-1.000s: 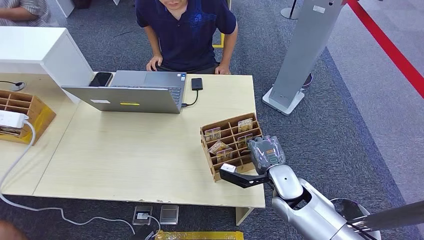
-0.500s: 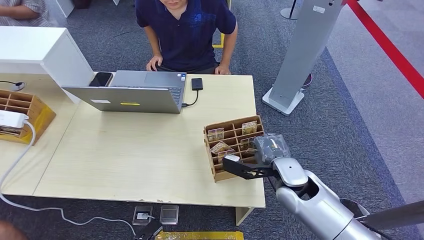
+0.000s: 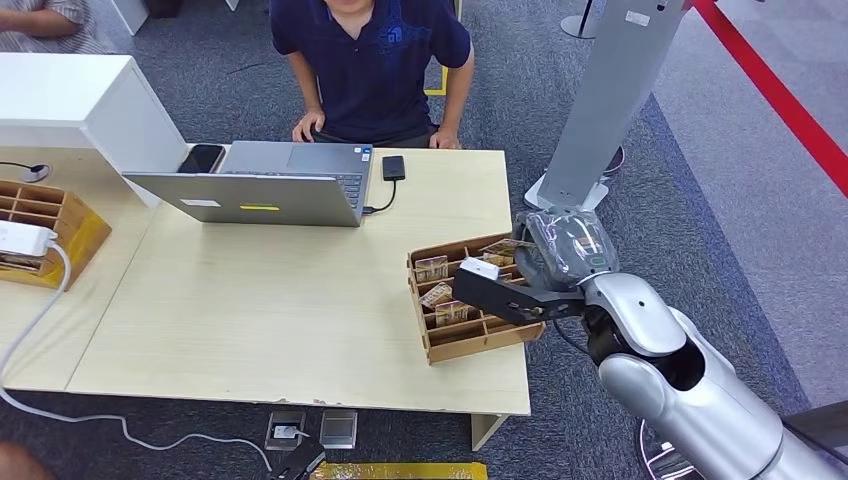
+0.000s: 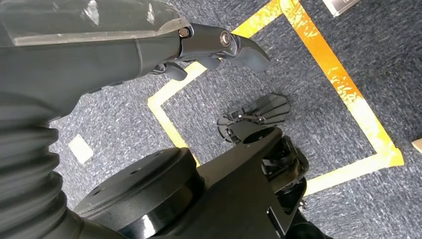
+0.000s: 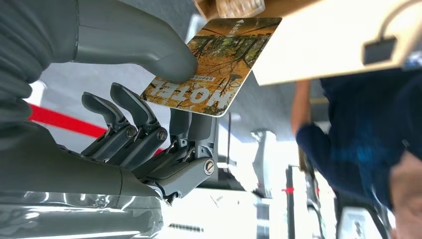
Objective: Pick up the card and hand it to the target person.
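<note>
My right hand hovers over the right side of the wooden card rack, its dark fingers reaching left. It pinches a card, seen here as a tan shape at the rack's back right. Close up, the orange, forest-printed card is pressed by the thick thumb onto the fingers beneath it. Behind the far table edge sits the person in a dark blue shirt, both hands on the edge. My left hand hangs over the carpet, holding nothing, fingers loosely bent.
More cards stand in the rack's slots. An open laptop, a phone and a small black device lie at the far side of the table. A second wooden rack sits at left. A grey floor stand rises to the right.
My right hand has lifted from the rack's front edge, carrying the card. The rack shifted slightly.
</note>
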`<state>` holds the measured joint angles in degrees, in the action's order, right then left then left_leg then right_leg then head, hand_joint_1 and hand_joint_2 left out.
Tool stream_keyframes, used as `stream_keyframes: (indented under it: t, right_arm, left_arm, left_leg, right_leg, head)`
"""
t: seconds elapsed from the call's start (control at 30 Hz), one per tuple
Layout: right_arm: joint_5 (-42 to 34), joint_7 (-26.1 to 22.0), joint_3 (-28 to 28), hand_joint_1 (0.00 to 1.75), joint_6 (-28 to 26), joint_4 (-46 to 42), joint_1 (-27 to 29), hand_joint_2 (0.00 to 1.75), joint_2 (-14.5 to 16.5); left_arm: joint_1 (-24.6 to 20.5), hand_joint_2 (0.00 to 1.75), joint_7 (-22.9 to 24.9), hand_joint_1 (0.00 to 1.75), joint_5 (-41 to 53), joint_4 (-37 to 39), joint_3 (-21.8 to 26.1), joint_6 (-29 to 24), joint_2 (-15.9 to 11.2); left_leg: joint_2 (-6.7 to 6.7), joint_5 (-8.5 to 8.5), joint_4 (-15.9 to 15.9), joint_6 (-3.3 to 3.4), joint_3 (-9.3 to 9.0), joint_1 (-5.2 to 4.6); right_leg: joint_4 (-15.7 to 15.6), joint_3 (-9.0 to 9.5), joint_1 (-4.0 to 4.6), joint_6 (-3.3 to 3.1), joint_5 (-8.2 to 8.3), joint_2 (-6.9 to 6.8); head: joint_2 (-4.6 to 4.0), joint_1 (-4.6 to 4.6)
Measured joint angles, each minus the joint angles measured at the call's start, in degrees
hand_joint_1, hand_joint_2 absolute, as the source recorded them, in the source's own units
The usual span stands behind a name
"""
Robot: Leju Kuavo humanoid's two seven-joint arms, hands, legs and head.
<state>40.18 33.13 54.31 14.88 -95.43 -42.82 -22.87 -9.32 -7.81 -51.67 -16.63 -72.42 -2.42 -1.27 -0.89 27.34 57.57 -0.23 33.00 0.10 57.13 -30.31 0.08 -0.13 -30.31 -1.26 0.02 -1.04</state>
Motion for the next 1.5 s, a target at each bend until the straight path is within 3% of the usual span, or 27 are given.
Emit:
stream_keyframes:
  t: [0.13,0.33,0.5,0.67,1.03,1.5]
  right_arm:
    - [3.68,-3.81,-0.09,1.68,-4.82,-1.2,0.79,1.75,0.19]
    - [11.85,-11.97,-0.69,1.68,-22.64,0.21,3.86,1.75,2.02]
    - [14.64,-14.17,-1.68,1.68,-31.35,3.95,6.24,1.75,3.5]
    - [13.96,-14.56,-1.93,1.68,-33.02,6.73,7.61,1.75,3.98]
    - [13.82,-14.49,-2.93,1.68,-33.91,9.3,8.42,1.75,4.1]
    - [12.37,-15.99,-2.73,1.68,-36.01,12.78,7.7,1.75,5.5]
  left_arm:
    - [-0.06,1.75,-0.2,0.0,0.79,-0.19,0.19,0.28,0.06]
    - [-0.62,1.75,-0.26,0.0,2.35,-0.54,0.22,0.81,0.5]
    - [-1.41,1.75,1.27,0.0,3.58,-1.31,0.51,0.22,0.85]
    - [-1.05,1.75,1.54,0.0,2.88,-1.49,1.69,-0.48,-0.22]
    - [2.78,1.75,0.47,0.0,-2.19,1.37,6.34,-1.92,-6.84]
    - [3.18,1.75,1.15,0.0,-2.98,2.36,9.1,-2.55,-7.98]
  left_leg:
    - [0.0,0.0,0.0,0.0,0.01,0.0]
    - [0.01,0.0,0.0,0.0,0.03,0.0]
    - [0.02,0.0,0.0,0.0,0.04,0.0]
    - [0.02,0.0,0.0,0.0,0.06,0.0]
    - [0.01,0.01,-0.03,-0.04,0.15,0.05]
    - [0.02,0.01,-0.03,-0.04,0.2,0.03]
  right_leg:
    - [0.0,0.01,0.0,0.0,0.0,0.0]
    - [0.0,0.0,0.0,0.0,0.0,-0.01]
    - [0.0,0.0,0.01,0.0,0.0,-0.03]
    - [0.01,0.0,0.01,0.0,0.0,-0.02]
    - [0.03,-0.13,0.06,-0.06,-0.04,-0.03]
    - [0.02,-0.15,0.05,-0.05,-0.04,-0.03]
  head:
    - [0.01,0.02]
    - [0.0,0.0]
    - [0.0,-0.01]
    - [0.01,0.03]
    - [0.0,-0.07]
    - [0.01,0.0]
